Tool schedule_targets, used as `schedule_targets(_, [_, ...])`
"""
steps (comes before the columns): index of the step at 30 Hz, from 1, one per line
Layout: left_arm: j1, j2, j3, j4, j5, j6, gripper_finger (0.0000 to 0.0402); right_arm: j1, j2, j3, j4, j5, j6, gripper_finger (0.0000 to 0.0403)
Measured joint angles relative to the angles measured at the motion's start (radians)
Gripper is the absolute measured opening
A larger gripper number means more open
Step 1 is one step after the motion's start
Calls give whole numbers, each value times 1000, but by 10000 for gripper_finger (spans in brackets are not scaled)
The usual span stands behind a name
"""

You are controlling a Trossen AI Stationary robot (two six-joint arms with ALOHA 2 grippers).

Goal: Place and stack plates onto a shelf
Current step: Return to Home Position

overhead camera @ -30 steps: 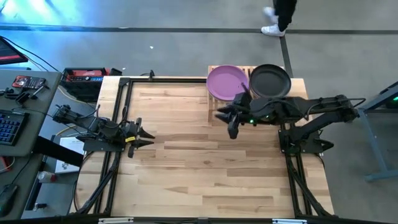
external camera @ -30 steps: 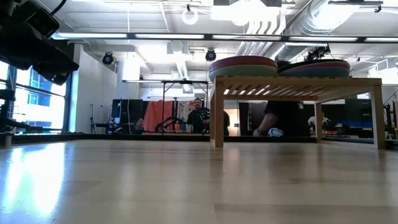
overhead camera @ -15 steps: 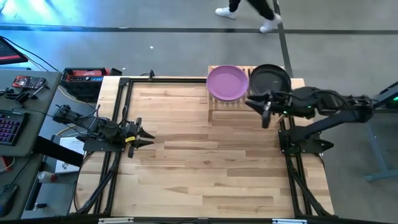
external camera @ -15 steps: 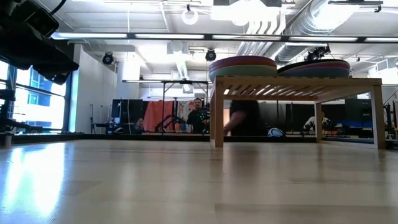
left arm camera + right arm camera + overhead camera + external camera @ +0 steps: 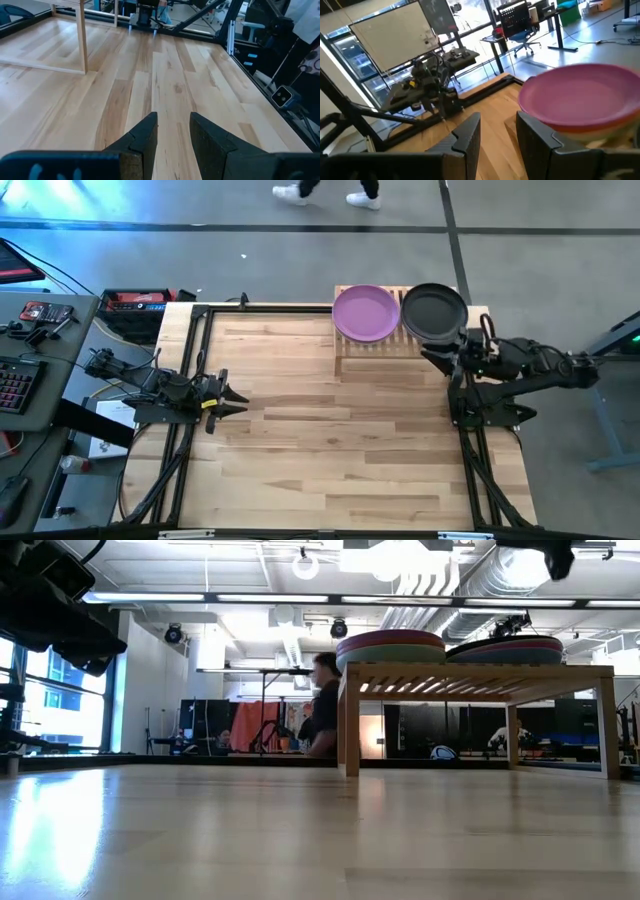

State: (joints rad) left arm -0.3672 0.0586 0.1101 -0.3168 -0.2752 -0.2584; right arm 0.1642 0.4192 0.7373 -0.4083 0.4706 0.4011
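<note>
The bamboo shelf (image 5: 380,340) stands on its legs at the table's far right. It carries two stacks of plates: one topped by a purple plate (image 5: 366,312), the other by a black plate (image 5: 434,311). The low view shows both stacks (image 5: 390,643) (image 5: 505,648) resting on the slats. My right gripper (image 5: 437,358) hovers open and empty at the table's right edge, just near of the black stack. Its wrist view looks past the gripper (image 5: 497,132) at the purple-topped stack (image 5: 582,97). My left gripper (image 5: 235,395) waits open at the left edge, seen also in its wrist view (image 5: 172,135).
Bare wooden tabletop (image 5: 330,430) spreads between the two arms. Black frame rails (image 5: 190,360) run along the table's left and right sides. A person (image 5: 322,705) walks past in the room beyond the far edge. A desk with a keyboard (image 5: 15,385) stands left of the table.
My right gripper has drawn back from in front of the purple-topped stack toward the table's right edge, ending near the black stack. The plates and shelf have stayed put. A person beyond the far edge has walked toward the left.
</note>
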Motion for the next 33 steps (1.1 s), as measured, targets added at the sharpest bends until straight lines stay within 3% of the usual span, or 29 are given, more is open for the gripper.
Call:
schedule_targets(10, [0,0,0,0,-4,0,102,0,-239,-282,89,-18,-18,108])
schedule_targets(21, [0,0,0,0,-76,0,102,0,-410,-497,208,-200,-25,108])
schedule_targets(33, [0,0,1,1,-77,88,102,0,-415,-622,290,-375,-43,108])
